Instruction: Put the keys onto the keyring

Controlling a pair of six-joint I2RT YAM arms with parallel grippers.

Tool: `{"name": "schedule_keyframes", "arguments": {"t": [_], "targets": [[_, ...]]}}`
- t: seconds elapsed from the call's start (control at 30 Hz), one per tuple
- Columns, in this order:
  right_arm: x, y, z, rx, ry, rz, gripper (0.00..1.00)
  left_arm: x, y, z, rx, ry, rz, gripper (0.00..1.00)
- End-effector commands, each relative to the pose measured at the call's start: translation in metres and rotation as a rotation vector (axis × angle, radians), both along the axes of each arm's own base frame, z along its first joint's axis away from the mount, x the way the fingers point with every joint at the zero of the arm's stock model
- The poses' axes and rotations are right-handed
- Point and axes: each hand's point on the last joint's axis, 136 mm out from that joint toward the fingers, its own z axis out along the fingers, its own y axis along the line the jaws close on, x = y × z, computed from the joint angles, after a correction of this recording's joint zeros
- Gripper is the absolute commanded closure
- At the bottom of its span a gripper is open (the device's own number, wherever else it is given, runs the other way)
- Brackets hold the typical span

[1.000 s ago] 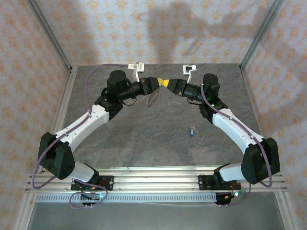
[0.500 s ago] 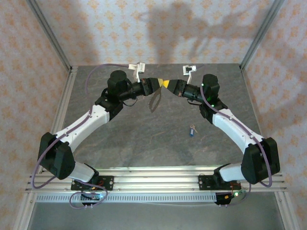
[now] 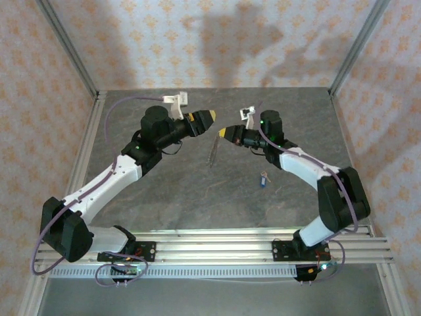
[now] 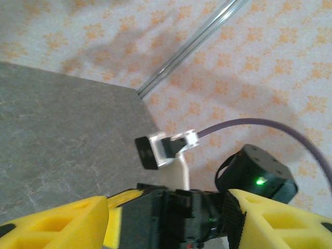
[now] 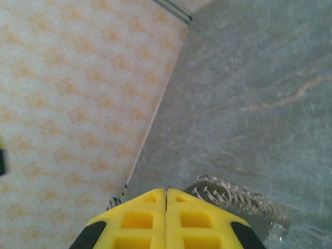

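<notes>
Over a grey stone-patterned table (image 3: pixel 184 197), two robot arms face each other tip to tip in front of an orange-patterned wall (image 3: pixel 131 46). We see the left gripper (image 3: pixel 205 118) raised at centre left. In its own wrist view its yellow fingers (image 4: pixel 57 223) stand well apart, with nothing between them but the black body of the opposite arm beyond.

The right gripper (image 3: pixel 224 132) points toward it from the other side, and the two tips are near but apart. Its own wrist view shows its two yellow fingers (image 5: pixel 140 218) pressed flat against each other, with only a thin seam between them.

The keyring (image 3: pixel 213 151), a thin pale loop, hangs tilted from the right gripper's tip and reaches down toward the table. We cannot tell whether its lower end touches the surface. From the right wrist it shows as a translucent band just beside and beneath the closed fingers, with a coiled strand (image 5: pixel 215 194) at the end nearest them. The closed jaws appear to pinch it.

The key (image 3: pixel 264 179), tiny with a blue head, lies on the table well apart from both grippers, near the right arm's forearm and to the right of the hanging loop.
</notes>
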Motion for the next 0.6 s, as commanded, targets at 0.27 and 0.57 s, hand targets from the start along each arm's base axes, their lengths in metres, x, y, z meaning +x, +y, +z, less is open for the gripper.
{"name": "schedule_keyframes", "arguments": {"t": [0.27, 0.57], "targets": [[-0.014, 0.017, -0.069, -0.149, 0.061, 0.069, 1.0, 0.004, 0.011, -0.012, 0.042, 0.01, 0.052, 0.38], [-0.042, -0.013, -0.149, -0.438, 0.203, 0.02, 1.0, 0.01, 0.004, -0.013, 0.018, 0.018, 0.035, 0.38]]}}
